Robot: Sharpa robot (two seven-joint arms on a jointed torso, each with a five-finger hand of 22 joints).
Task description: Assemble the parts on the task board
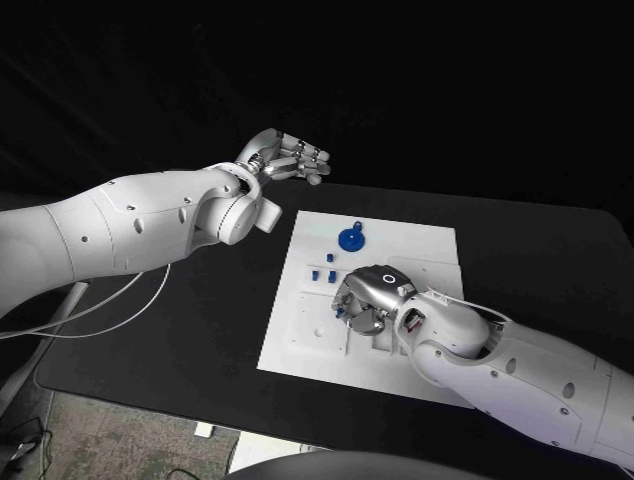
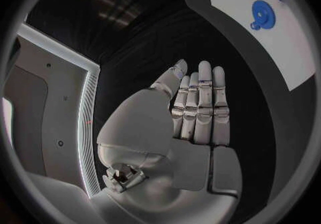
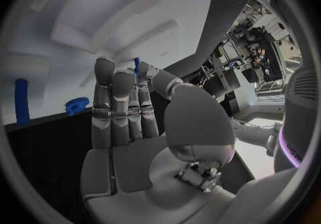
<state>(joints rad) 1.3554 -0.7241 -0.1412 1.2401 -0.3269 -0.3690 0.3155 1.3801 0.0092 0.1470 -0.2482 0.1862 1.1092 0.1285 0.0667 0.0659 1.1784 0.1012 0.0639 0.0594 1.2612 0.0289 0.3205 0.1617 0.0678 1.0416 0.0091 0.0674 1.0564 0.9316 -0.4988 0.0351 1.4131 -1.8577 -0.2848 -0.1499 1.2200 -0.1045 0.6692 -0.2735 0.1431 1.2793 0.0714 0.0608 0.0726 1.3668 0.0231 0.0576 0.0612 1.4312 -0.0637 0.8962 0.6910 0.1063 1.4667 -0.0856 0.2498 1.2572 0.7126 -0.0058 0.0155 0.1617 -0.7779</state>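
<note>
The white task board (image 1: 418, 255) lies mid-table. A blue gear (image 1: 352, 239) sits at its far end, also seen in the left wrist view (image 2: 262, 14). Small blue pegs (image 1: 324, 272) stand in the board just nearer than the gear. My right hand (image 1: 369, 298) is low over the board's middle, and a thin blue peg (image 3: 136, 66) shows between its thumb and a fingertip, apparently pinched. A blue peg (image 3: 21, 101) and a blue gear (image 3: 77, 105) lie beyond that hand. My left hand (image 1: 288, 158) hovers off the board's far left corner, fingers straight and together, holding nothing (image 2: 199, 106).
The black table (image 1: 548, 250) extends around the board on all sides. White cables (image 1: 108, 305) hang from my left arm. The board has raised white fixtures (image 1: 389, 345) beside my right wrist.
</note>
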